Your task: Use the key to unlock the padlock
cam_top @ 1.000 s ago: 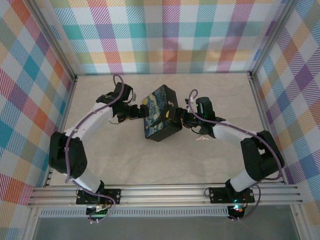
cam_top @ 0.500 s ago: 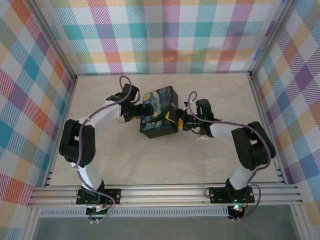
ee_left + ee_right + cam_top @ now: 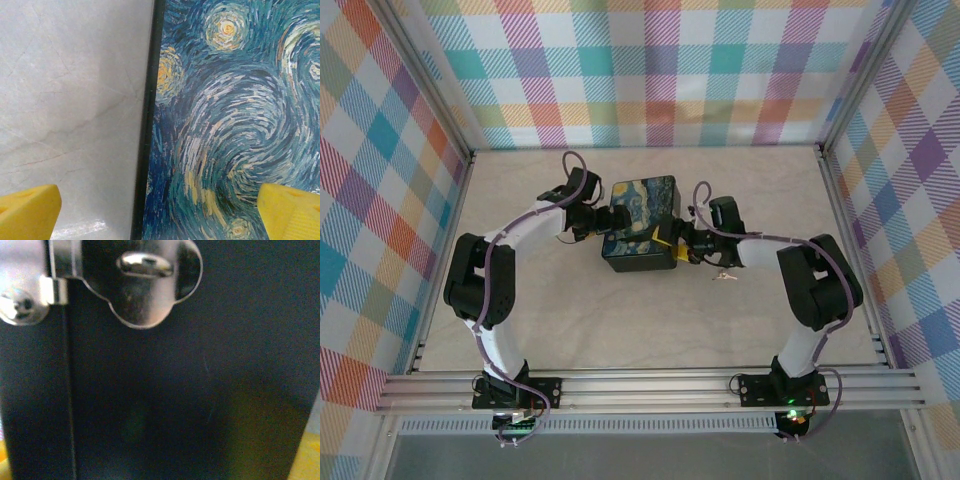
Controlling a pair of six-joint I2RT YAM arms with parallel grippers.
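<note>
A black box with a blue swirling painted lid (image 3: 640, 212) sits mid-table. My left gripper (image 3: 594, 220) is at its left side, open. Its yellow fingertips (image 3: 27, 212) straddle the lid's edge (image 3: 147, 125), one over the table and one over the paint. My right gripper (image 3: 670, 246) is pressed up to the box's right wall (image 3: 190, 405), open, with yellow showing at the frame's bottom corners. A silver hasp (image 3: 145, 295) with a bare staple loop shows on that wall. A tiny pale metal item (image 3: 723, 275) lies right of the box. I cannot tell whether it is the padlock or the key.
Plaid walls and aluminium posts (image 3: 840, 200) close in the pale table (image 3: 620, 320) on three sides. The arms' bases sit on the front rail (image 3: 640, 388). Open floor lies in front of the box and behind it.
The box has turned squarer to the walls and slid a little back and left. Both arms have folded in with it, and the right gripper's jaws have spread a little wider.
</note>
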